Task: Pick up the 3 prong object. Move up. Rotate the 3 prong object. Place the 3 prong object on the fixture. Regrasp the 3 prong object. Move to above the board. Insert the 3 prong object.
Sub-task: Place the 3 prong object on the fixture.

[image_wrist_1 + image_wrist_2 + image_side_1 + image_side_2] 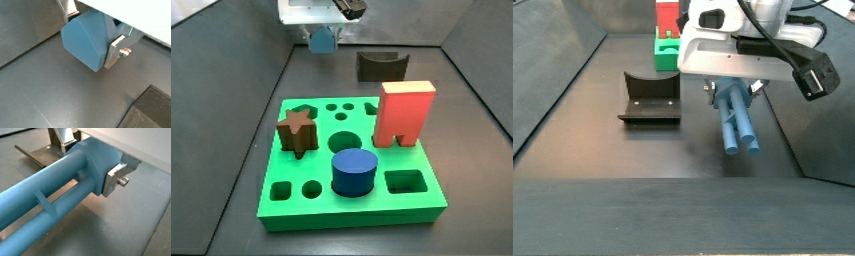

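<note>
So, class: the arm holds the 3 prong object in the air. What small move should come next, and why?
Probably carry it toward the fixture and lower it there. The end effector is shut on the 3 prong object, which hangs clear of the floor in a side view, prongs stretched out from the fingers. The fixture's notch looks free, and the board lies further off.

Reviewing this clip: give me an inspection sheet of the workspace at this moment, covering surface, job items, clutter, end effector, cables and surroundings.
Surface: dark grey floor, bare around the fixture.
Job items: 3 prong object hangs with its prongs roughly level in the air; fixture stands with nothing on it; board sits apart on the floor, several holes open.
Clutter: on the board stand a red block, a dark blue cylinder and a brown star peg.
End effector: gripper is raised above the floor beside the fixture, its silver fingers shut on the 3 prong object's thick end.
Cables: black cable loops across the wrist.
Surroundings: grey enclosure walls.
</note>
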Controlling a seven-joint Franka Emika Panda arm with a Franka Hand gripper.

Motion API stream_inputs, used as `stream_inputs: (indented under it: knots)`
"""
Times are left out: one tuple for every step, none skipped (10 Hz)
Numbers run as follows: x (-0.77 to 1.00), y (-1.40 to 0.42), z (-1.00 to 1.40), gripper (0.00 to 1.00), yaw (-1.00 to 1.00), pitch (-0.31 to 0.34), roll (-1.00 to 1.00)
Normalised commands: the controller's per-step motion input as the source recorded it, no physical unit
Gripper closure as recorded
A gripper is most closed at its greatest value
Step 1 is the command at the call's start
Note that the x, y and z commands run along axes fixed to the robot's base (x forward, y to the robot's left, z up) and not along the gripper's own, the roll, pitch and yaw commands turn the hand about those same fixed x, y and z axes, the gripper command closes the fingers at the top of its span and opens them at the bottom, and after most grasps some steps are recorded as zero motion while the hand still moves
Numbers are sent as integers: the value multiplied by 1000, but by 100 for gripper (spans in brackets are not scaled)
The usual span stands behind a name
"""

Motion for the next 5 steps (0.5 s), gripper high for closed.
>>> stream_inputs:
  knots:
    - [-2,0,1000,100,-14,-13,-21]
    - [-10,-4,1000,100,-8,4,-38]
    - [-12,-5,1000,100,2,13,-59]
    - [-15,-8,1000,100,13,15,-82]
    - [-17,-9,1000,100,17,16,-97]
